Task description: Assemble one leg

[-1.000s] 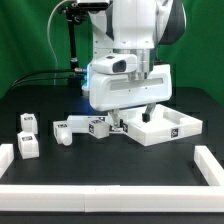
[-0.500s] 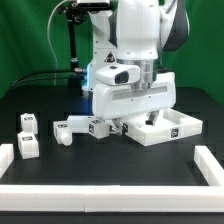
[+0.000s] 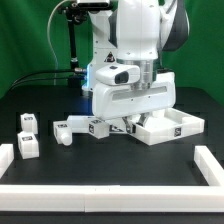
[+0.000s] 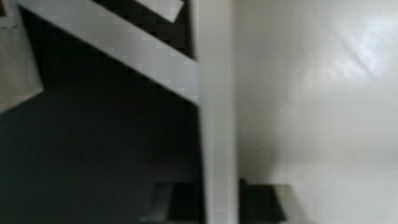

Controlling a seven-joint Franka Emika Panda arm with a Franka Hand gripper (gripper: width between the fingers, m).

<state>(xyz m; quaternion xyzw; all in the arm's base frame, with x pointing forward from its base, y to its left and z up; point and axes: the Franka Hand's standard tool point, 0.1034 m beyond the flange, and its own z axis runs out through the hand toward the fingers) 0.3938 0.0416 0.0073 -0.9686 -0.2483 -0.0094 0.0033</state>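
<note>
Claw (image 3: 143, 118): closed on the side wall of the tabletop (image 3: 172, 134).
Leg (image 3: 96, 127): lying on the black desk (image 3: 110, 168), just beside the tabletop on the exterior view's left, not in the claw.

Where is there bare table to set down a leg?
The wide black table patch between the row of legs and the white front rail is free. Crowded: under the arm, where legs and tabletop meet.
</note>
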